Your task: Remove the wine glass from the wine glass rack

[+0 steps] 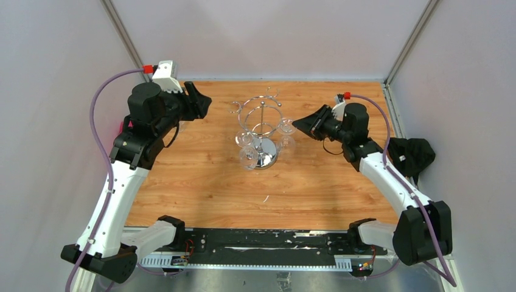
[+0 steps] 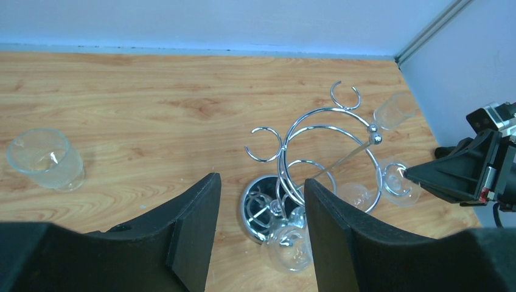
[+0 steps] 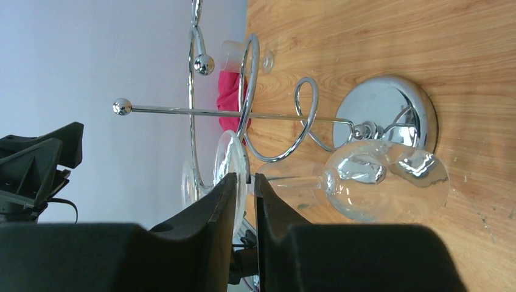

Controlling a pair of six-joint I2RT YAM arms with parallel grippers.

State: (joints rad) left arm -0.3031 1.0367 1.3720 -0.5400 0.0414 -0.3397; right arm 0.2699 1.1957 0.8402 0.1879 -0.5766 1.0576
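Observation:
The wine glass rack stands mid-table, a chrome wire stand on a round mirrored base. One wine glass hangs bowl-down on its right side; in the right wrist view its bowl is near the base and its foot disc is up at my fingers. My right gripper has its jaws a narrow slit apart with the rim of that foot in the slit; whether the pads press on it does not show. My left gripper hovers open left of the rack, holding nothing.
One more glass hangs on the rack's left side. A short tumbler stands on the wood below my left arm, and another glass is toward the back right of the table. A black cloth lies at the table's right edge.

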